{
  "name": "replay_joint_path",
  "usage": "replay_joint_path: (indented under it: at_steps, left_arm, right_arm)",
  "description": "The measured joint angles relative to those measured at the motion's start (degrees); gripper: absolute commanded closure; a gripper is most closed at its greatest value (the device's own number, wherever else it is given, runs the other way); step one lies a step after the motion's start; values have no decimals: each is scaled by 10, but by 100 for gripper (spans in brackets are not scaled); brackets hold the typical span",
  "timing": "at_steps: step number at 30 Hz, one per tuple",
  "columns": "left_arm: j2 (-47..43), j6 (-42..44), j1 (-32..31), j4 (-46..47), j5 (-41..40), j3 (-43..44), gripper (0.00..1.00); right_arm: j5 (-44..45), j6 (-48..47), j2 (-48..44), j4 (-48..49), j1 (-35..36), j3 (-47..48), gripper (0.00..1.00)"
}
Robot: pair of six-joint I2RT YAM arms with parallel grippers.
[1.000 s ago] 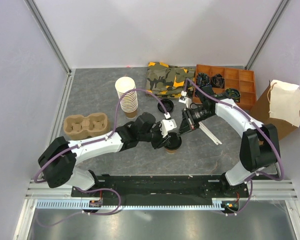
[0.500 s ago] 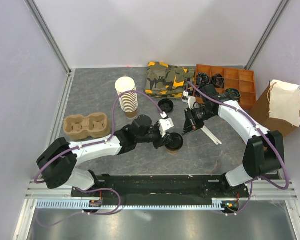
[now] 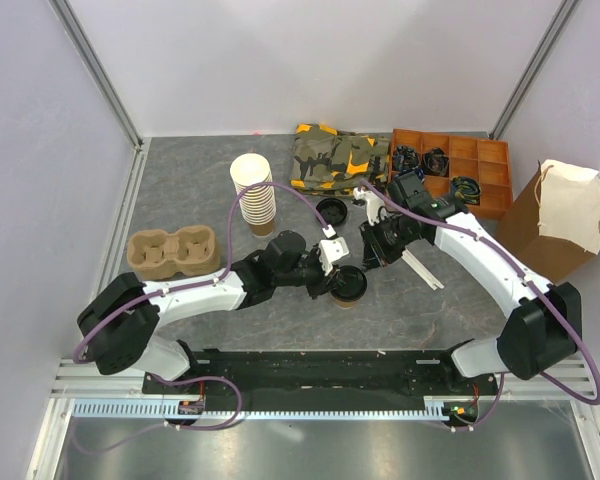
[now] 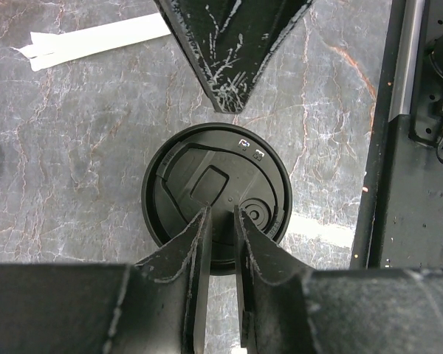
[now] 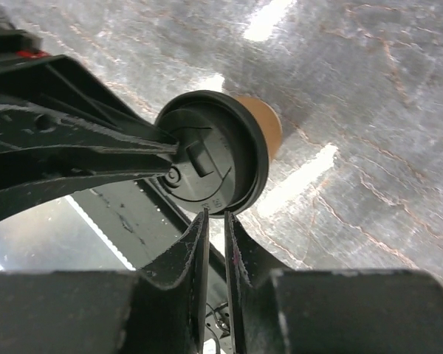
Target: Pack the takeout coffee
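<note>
Operator: Grey bench [image 3: 180, 200] first, then work down in size. Where is the cup?

Technician: The brown bag [image 3: 520, 225] stands at the right edge and the pulp carrier [image 3: 170, 252] lies at the left. The cup [image 3: 347, 285] stands upright on the bench near centre, between the hands, with its lid [image 4: 207, 173] on.

Operator: State of each hand?

Technician: Left hand [image 4: 221, 214]: fingers a narrow slit apart, tips lying over the lid's near side, clamped on nothing. Right hand [image 5: 215, 215]: fingers also a slit apart, tips just beside the lid's rim, holding nothing.

Operator: Handling?

Technician: Judged light, with a thin paper wall. It will likely crush under a hard squeeze and tip if pushed high up. The lid looks stiff but slick and may pop off. Grip across the brown wall just under the rim, where the lid stiffens it. Keep it upright.

Operator: Markings?

Technician: Two small raised marks near the lid's edge, too small to read. No brand shows.
</note>
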Motion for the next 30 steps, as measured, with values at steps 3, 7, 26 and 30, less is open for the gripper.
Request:
replay_joint_path:
  at_steps: [3,7,26,30]
  left_arm:
    - [0,0,0,0,0,0,75]
    - [0,0,0,0,0,0,76]
    - [2,0,0,2,0,0,78]
    - [3,0,0,2,0,0,79]
  right_arm:
    - [20,7,0,1,5,0,81]
    - [33,16,0,2,7,0,82]
    - [24,41,16,59,20,-65,89]
    - [14,46,21,70,19,-65,89]
